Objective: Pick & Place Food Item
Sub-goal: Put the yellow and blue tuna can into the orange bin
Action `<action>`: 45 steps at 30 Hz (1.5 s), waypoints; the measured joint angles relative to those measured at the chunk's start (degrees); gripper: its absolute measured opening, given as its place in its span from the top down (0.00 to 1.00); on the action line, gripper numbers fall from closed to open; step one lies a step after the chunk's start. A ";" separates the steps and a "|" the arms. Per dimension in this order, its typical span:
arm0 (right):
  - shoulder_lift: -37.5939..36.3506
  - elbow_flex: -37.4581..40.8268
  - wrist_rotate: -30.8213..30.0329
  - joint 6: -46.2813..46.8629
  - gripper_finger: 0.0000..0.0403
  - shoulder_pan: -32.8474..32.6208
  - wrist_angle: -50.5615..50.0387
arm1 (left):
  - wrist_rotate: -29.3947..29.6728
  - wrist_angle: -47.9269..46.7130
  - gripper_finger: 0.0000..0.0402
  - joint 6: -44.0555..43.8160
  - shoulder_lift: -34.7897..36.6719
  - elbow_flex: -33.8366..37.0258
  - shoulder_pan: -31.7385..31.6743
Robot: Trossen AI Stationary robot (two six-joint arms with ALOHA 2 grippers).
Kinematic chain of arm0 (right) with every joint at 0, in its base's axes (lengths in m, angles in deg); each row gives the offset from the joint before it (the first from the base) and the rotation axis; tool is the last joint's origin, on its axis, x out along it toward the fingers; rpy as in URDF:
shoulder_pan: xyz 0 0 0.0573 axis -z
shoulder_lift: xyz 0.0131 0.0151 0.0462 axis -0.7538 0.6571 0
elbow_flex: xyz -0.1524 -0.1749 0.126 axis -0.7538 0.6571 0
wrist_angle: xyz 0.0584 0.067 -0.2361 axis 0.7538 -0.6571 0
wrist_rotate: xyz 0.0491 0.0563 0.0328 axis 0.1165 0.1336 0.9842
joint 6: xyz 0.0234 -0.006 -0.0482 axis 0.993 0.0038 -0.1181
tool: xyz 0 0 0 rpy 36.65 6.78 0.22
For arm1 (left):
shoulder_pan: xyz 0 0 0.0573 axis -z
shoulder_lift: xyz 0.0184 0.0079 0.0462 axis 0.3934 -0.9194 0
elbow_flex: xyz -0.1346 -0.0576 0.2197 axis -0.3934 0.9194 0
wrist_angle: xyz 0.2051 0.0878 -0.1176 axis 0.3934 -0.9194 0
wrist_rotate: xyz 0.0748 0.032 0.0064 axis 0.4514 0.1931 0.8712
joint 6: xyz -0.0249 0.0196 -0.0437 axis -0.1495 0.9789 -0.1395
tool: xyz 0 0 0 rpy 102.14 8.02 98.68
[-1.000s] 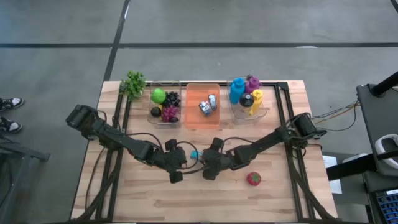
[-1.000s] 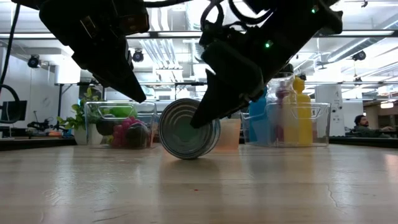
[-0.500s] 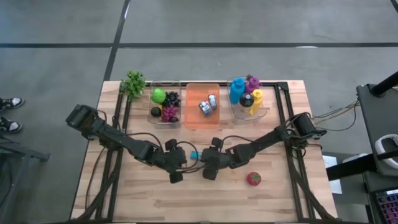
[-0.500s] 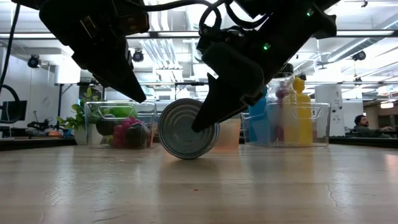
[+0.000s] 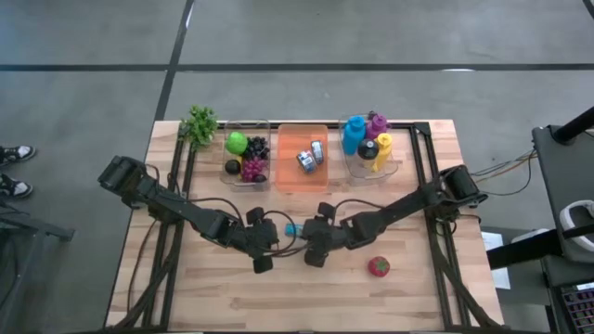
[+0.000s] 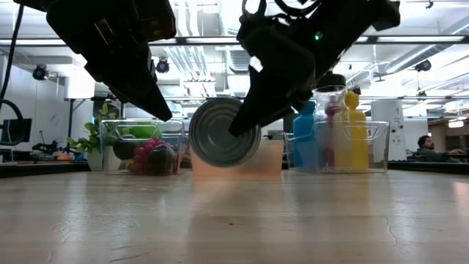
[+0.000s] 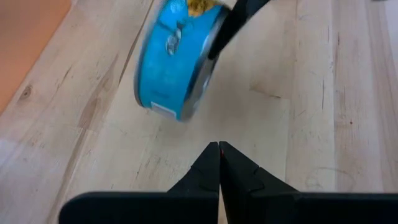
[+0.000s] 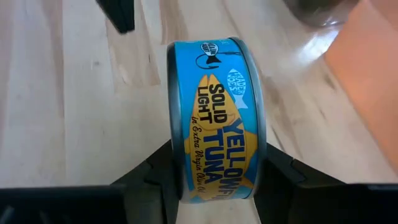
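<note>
Blue tuna can (image 8: 217,118) | clamped on edge in right claw (image 8: 214,168) | clear of table (image 6: 234,220) | left claw (image 7: 219,163) closed, empty

- Wooden tabletop (image 5: 213,288).
- Strawberry (image 5: 378,267) lies near its front right.
- Three bins along the back: fruit (image 5: 247,156), orange tray (image 5: 303,158), bottles (image 5: 370,146).
- Green plant (image 5: 200,123) at back left.

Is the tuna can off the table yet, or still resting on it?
Off the table. In the low view the tuna can hangs clear above the table, clamped in the right gripper.
</note>
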 joint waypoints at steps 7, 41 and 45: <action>-3.36 0.00 -4.29 0.20 0.66 0.23 -3.63 | 0.00 -0.04 0.99 0.25 0.00 0.00 0.00; -9.40 0.28 -14.01 4.31 0.66 21.11 1.49 | -0.24 -0.15 0.99 0.81 0.00 0.00 0.07; -9.06 0.36 -12.34 4.61 0.66 21.21 3.57 | -0.24 -0.21 0.99 0.81 0.00 0.00 0.07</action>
